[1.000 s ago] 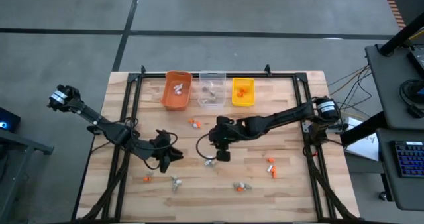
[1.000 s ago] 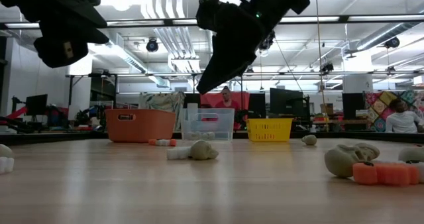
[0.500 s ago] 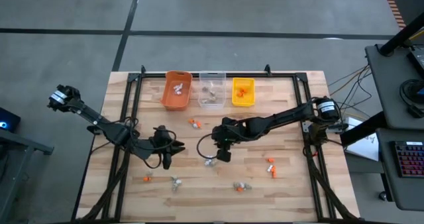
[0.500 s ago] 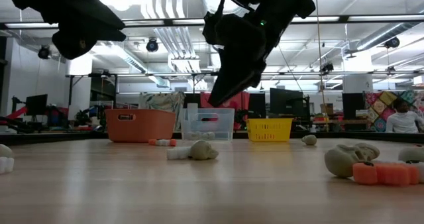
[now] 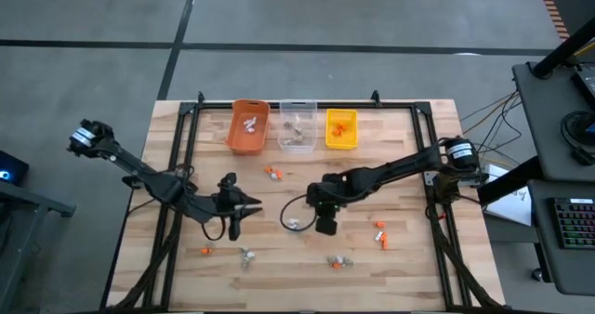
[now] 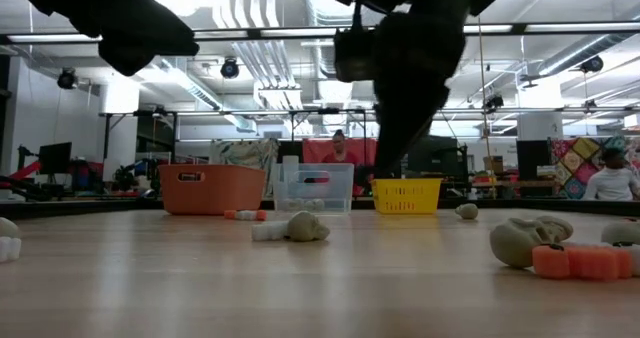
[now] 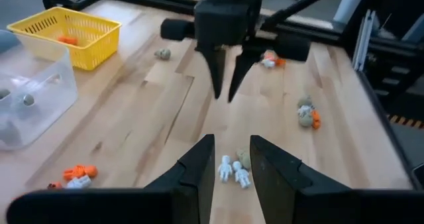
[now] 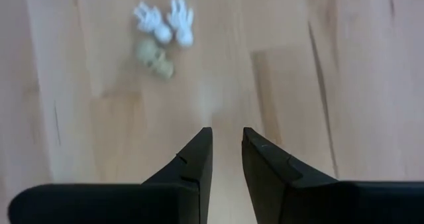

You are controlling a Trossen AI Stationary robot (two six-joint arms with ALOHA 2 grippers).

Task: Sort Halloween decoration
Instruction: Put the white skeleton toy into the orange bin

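High view: wooden table (image 5: 409, 258), centre of frame; along its upper edge an orange bin (image 5: 248, 126) holding white pieces, a clear bin (image 5: 297, 125) holding grey-tan pieces, and a yellow bin (image 5: 341, 129) holding orange pieces. Loose Halloween decoration lay scattered: an orange pair (image 5: 271, 173) at upper centre, a white-and-tan cluster (image 5: 294, 225) at centre, more toward the lower edge and right. The right gripper (image 5: 325, 223) hung just right of that cluster; the left gripper (image 5: 234, 223) stood left of centre, well apart from it. Low view: both arms appeared as dark masses in the upper frame, above the tabletop; a tan skull piece (image 6: 305, 227) lay mid-frame, an orange piece (image 6: 578, 262) at lower right; people sat in the room behind. Left wrist view: left gripper (image 7: 231, 161) empty, fingers narrowly parted, the white figures (image 7: 234, 171) showing in the gap; the other arm's fingers pointed down beyond. Right wrist view: right gripper (image 8: 226, 154) empty, fingers narrowly parted over bare wood; white figures (image 8: 164, 18) and a tan skull (image 8: 154, 57) in the upper left, off its line. Risk noted: both arms aimed at one cluster, so collision seemed possible; white and tan touched, so one pinch could lift mixed kinds or scatter them.
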